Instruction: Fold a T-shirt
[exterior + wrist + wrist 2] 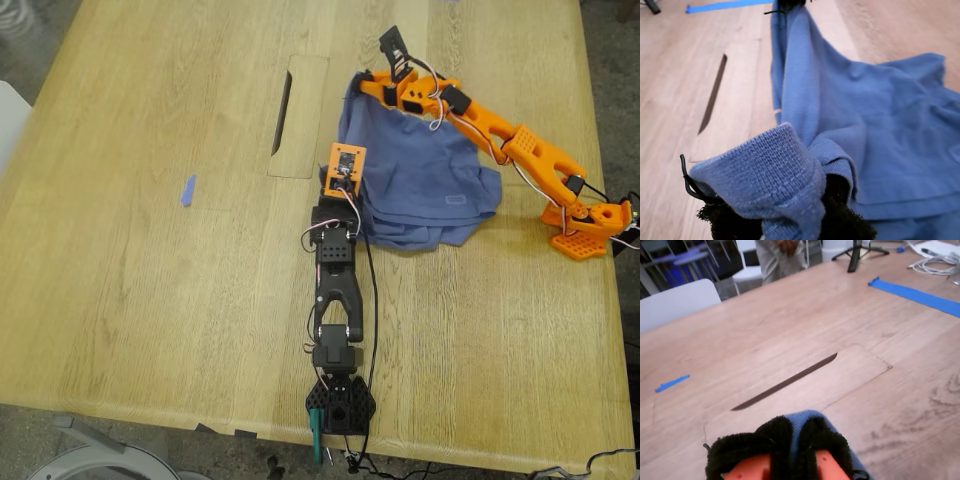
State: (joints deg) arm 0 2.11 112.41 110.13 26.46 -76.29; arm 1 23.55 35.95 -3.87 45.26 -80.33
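The slate-blue T-shirt (425, 175) lies bunched on the table toward the exterior view's right. Its edge nearest the slot is lifted between the two grippers. My first gripper (338, 193), on the black arm, is shut on a hemmed fold of the shirt (790, 170), and its black pads (840, 222) show under the cloth. My second gripper (362, 83), on the orange arm, is shut on the shirt's far corner. Its black-padded orange fingers (772, 445) pinch a bit of blue cloth (805, 421). The chest graphic is hidden.
A cover plate with a dark slot (297, 115) is set into the wooden table beside the shirt. A small blue tape scrap (187, 190) lies to the exterior view's left. A long blue tape strip (915, 292), a white chair (675, 302) and a standing person (780, 255) are beyond.
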